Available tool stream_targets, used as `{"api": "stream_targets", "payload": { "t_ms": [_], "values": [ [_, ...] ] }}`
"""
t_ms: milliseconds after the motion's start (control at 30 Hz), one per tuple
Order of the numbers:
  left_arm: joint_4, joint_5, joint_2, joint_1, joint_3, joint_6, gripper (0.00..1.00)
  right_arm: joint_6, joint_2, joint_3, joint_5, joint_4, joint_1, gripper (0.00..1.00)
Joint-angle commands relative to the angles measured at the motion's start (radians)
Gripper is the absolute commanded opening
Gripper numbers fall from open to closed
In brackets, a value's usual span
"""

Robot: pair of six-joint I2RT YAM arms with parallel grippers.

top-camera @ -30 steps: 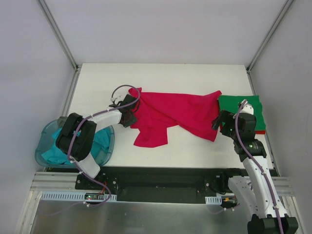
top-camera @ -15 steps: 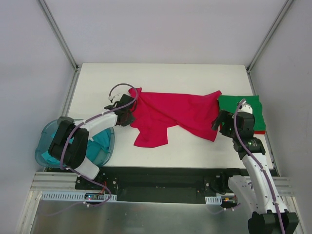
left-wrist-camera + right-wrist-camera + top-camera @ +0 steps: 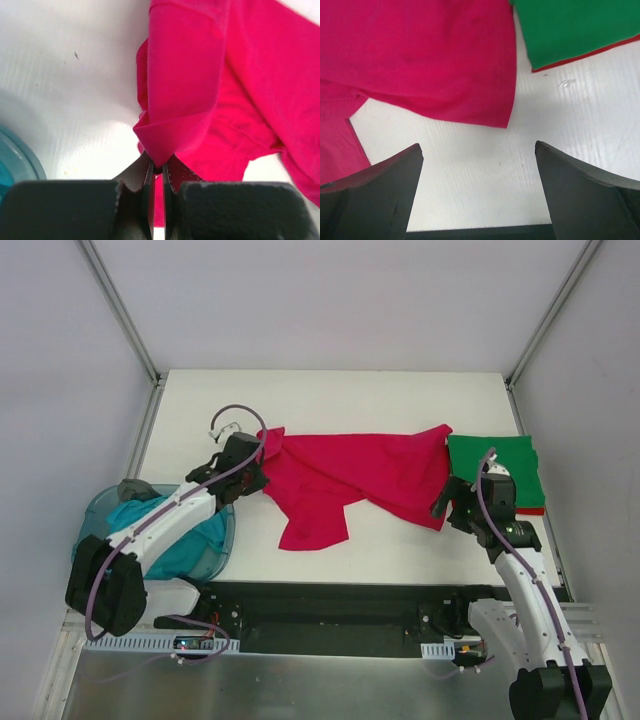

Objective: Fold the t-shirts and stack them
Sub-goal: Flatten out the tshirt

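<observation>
The left fingers were pressed together on a bunched corner of the crimson t-shirt, a fold of the cloth running up into the grip at the shirt's left end. The rest of that shirt lay rumpled and stretched sideways across the middle of the white worktop, with one flap reaching toward the near edge. Its right end met the left edge of the green t-shirt, which lay folded flat at the right side of the worktop. The green one rested on another folded red t-shirt, of which only a thin strip showed along the near side. The right fingers stood wide apart with nothing between them, over bare worktop just near the crimson shirt's lower right corner and apart from the cloth. At the near left, the teal t-shirt lay heaped inside a blue plastic tub, with the left arm reaching over it.
</observation>
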Motion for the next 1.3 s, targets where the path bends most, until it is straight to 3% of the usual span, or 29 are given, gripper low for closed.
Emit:
{"api": "stream_targets", "payload": {
  "t_ms": [0,267,667,900,933,1133,1267],
  "values": [
    [-0.017,0.006,-0.138,-0.003,-0.029,0.064,0.00,0.019,0.012,-0.019,-0.109,-0.039,-0.004,0.96],
    [-0.018,-0.172,-0.391,0.012,-0.082,0.114,0.00,0.042,-0.025,-0.018,-0.076,-0.074,-0.002,0.96],
    [-0.021,-0.143,-0.397,0.085,-0.044,0.154,0.00,0.066,0.009,-0.041,-0.086,-0.089,0.007,0.99],
    [-0.020,-0.122,-0.383,0.089,-0.050,0.165,0.00,0.178,0.073,-0.085,-0.030,0.004,0.045,0.85],
    [-0.020,-0.119,-0.385,0.089,-0.052,0.167,0.00,0.198,0.090,-0.084,0.033,0.019,0.062,0.83],
    [-0.018,-0.085,-0.402,0.089,-0.059,0.164,0.00,0.275,0.262,-0.070,0.099,0.151,0.115,0.65],
    [-0.017,-0.096,-0.417,0.089,-0.067,0.168,0.00,0.307,0.350,-0.047,0.162,0.177,0.118,0.60]
  ]
}}
